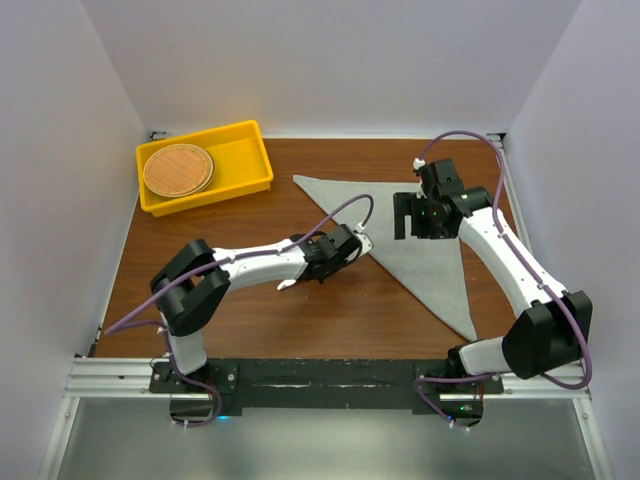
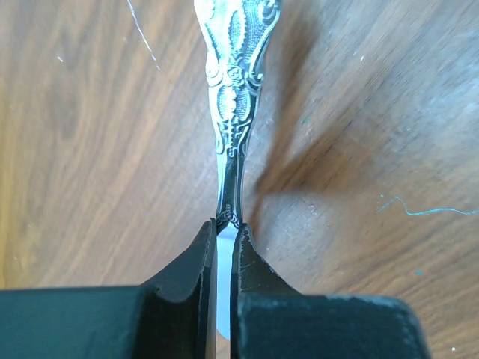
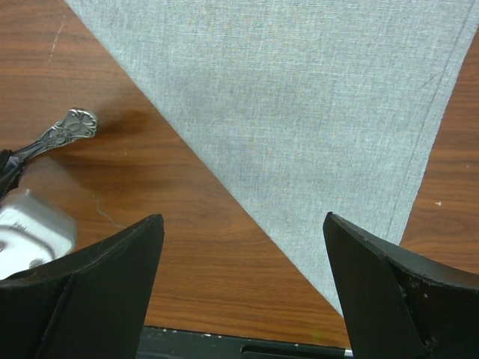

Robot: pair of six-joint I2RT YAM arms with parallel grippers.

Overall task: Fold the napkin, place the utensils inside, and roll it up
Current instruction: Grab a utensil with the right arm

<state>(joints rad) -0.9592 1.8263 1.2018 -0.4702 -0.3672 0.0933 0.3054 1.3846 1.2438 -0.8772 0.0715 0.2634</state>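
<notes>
Risk noted: your left gripper (image 2: 224, 233) holds the utensil (image 2: 236, 90) only by its narrow neck, with the ornate handle reaching well beyond the fingertips. In my judgement that overhang could let the piece swivel or slip in the pinch during travel. If it is carried low, the handle end could also catch the left edge of the napkin (image 1: 430, 270) and drag the fold open. The napkin lies as a triangle on the right-centre of the table (image 1: 250, 310), and the utensil sits just beside its left edge, apparently raised, since it casts a shadow. The left jaws are pressed nearly together, pinching the utensil. The right gripper (image 1: 412, 225) hangs over the far part of the napkin with jaws spread wide, holding nothing. It stands near the left arm's likely path, so keep the two apart.
</notes>
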